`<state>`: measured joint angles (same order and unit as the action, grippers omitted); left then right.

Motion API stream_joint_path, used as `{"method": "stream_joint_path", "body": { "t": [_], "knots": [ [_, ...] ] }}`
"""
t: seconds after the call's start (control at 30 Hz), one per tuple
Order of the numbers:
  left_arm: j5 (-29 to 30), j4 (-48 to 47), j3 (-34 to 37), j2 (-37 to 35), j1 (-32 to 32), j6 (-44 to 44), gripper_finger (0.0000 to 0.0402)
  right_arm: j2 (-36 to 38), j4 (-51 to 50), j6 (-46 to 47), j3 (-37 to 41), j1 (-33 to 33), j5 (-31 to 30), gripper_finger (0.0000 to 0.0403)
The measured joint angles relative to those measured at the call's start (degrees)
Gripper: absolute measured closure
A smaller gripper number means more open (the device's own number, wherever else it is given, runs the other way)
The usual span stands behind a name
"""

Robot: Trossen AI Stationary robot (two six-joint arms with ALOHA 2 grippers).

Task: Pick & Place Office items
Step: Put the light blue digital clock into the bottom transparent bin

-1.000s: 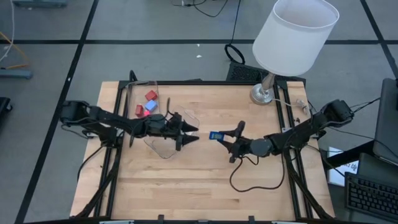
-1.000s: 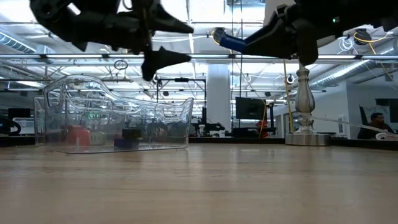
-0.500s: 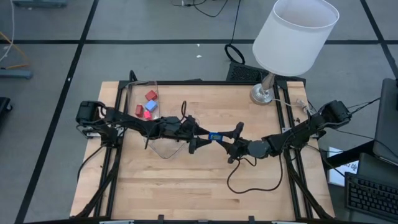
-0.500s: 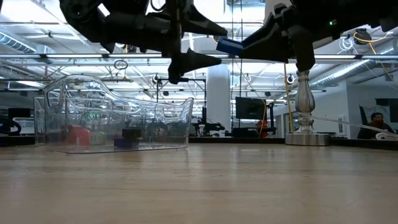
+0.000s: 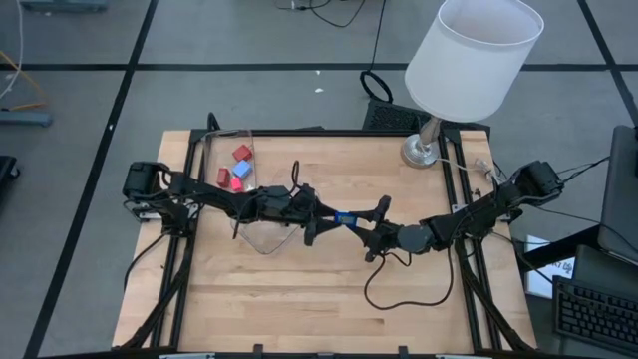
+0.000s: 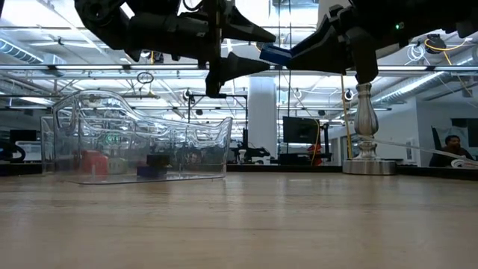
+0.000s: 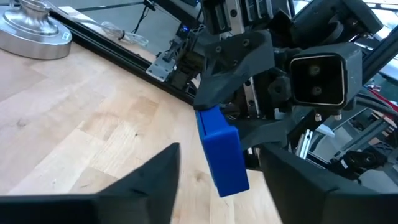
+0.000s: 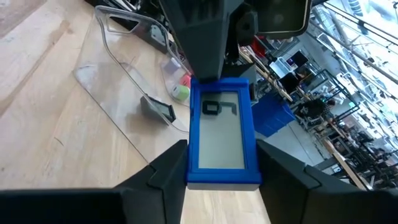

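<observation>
Wooden tabletop [image 5: 299, 289], mid-air handover beside the white-shaded lamp [image 5: 474, 60]. The flat blue rectangle [image 8: 219, 132] is suspended above the table centre, on the side of the lamp's base nearer the clear container [image 6: 134, 146]. The right gripper [image 5: 371, 221] is clamped on one end. The left gripper [image 7: 214, 171] is spread, its fingers flanking the free end without visible contact. Judged handling: light, rigid, smooth-faced plastic — likely slippery. Grip the narrow edges, not the faces — close squarely before the right gripper lets go.
</observation>
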<state>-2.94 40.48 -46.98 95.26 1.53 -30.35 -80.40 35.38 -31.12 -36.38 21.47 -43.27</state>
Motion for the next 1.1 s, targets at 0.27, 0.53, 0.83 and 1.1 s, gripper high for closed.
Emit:
{"method": "stream_joint_path", "body": {
  "t": [0.27,0.53,0.83,1.1],
  "knots": [
    [0.2,-0.1,0.0,0.0,0.0,2.0,0.0313,0.0,0.0,0.4,0.0,0.0,-0.1,0.0237],
    [1.7,-3.1,0.1,-0.7,-1.2,5.4,0.0338,0.0,0.4,9.7,0.0,0.0,-0.6,0.0226],
    [11.0,-22.9,0.1,-11.2,-2.4,10.8,0.034,5.2,-4.7,21.4,0.0,0.4,-4.5,0.018],
    [21.1,-23.6,11.1,-22.9,-0.7,6.7,0.0339,10.4,-11.8,27.6,0.0,1.8,-4.6,0.018]
  ]
}}
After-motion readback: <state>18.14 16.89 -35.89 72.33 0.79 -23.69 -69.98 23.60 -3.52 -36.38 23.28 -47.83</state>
